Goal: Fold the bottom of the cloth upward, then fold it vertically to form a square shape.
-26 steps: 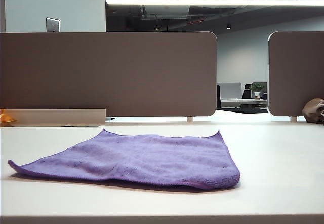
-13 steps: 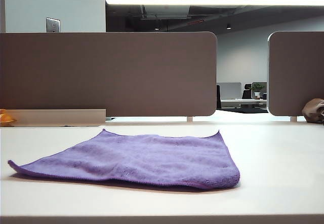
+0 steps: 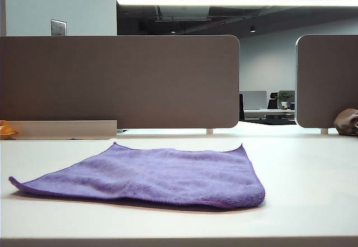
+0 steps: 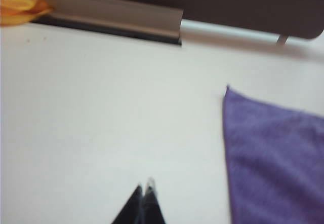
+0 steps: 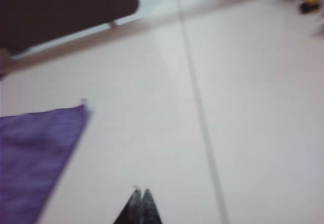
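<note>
The purple cloth lies flat on the white table, with its near right edge looking rolled or doubled. Neither arm shows in the exterior view. In the left wrist view my left gripper hangs shut and empty over bare table, apart from the cloth, whose corner lies off to one side. In the right wrist view my right gripper is also shut on nothing above bare table, with a corner of the cloth some way off.
Grey partition panels stand along the table's far edge. A small brown lump sits at the far right, an orange object at the far left. A seam line runs across the table.
</note>
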You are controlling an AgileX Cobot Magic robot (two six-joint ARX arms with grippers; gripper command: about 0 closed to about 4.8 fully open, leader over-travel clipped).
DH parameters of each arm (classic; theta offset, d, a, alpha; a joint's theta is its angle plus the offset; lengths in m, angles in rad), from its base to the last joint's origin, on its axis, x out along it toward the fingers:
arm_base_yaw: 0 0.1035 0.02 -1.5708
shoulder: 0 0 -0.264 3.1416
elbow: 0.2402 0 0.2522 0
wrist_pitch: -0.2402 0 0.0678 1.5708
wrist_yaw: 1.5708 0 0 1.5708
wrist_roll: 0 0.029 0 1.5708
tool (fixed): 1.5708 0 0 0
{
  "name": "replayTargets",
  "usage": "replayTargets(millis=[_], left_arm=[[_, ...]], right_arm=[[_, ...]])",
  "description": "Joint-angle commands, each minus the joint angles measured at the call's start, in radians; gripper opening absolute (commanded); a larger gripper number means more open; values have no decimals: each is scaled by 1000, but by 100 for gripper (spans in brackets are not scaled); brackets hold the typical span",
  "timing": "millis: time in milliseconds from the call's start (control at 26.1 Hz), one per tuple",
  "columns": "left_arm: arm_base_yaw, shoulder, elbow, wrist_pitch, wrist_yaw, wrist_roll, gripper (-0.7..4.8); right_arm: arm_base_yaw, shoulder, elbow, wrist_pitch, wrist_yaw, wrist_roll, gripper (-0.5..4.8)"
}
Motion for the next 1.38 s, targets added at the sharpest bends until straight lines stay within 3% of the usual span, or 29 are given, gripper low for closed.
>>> replayTargets(millis=[38, 230, 345, 537, 806, 1036, 1151, 1267, 1382], left_arm=[[1, 0, 72, 23, 24, -59, -2], [1, 0, 198, 22, 35, -62, -2], [1, 0, 272, 21, 51, -61, -3], [1, 0, 381, -64, 152, -58, -3], [1, 52, 550, -369, 203, -34, -4], [1, 332, 657, -423, 332, -34, -4], [1, 512, 698, -426, 370, -35, -4], [1, 678, 729, -422, 479, -35, -4], [0, 808, 733, -410, 514, -34, 0]], right_arm=[[0, 2, 42, 51, -148, 104, -1], [0, 2, 129, 48, -361, 140, -1], [0, 2, 199, 22, -438, 158, -2], [0, 2, 344, -153, -441, 124, -2], [1, 127, 506, -437, -476, -104, -2], [6, 467, 599, -484, -568, -271, -2], [7, 635, 632, -475, -580, -272, -1], [9, 792, 677, -466, -679, -273, -1], [66, 906, 698, -419, -705, -272, -1]])
